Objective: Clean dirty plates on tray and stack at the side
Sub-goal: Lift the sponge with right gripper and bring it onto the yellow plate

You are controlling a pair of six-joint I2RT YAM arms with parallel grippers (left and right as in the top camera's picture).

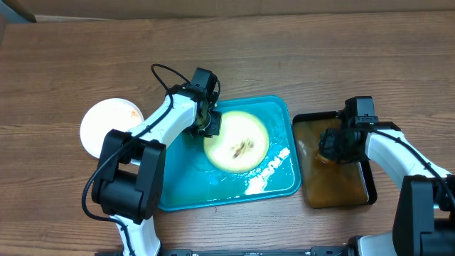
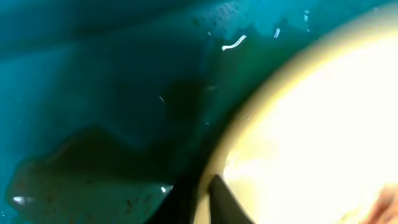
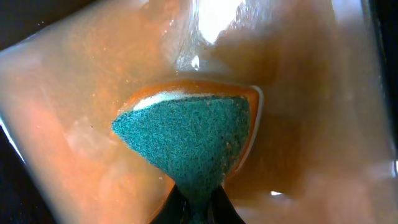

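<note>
A pale green-rimmed dirty plate (image 1: pixel 237 142) with brown smears lies in the turquoise tray (image 1: pixel 178 186). My left gripper (image 1: pixel 210 125) is at the plate's left edge. In the left wrist view the plate's rim (image 2: pixel 267 106) sits between the fingers, one finger (image 2: pixel 229 204) on top of it, so the left gripper (image 2: pixel 202 190) is shut on the rim. A white plate (image 1: pixel 106 129) with an orange smear rests on the table left of the tray. My right gripper (image 3: pixel 198 200) is shut on a green sponge (image 3: pixel 186 137), which is dipped in brown water.
A black tray (image 1: pixel 304 119) of brownish water (image 1: pixel 334 181) stands right of the turquoise tray, with my right gripper (image 1: pixel 334 146) over it. White glare (image 1: pixel 266 174) and wet patches lie on the tray floor (image 2: pixel 93 93) near the plate.
</note>
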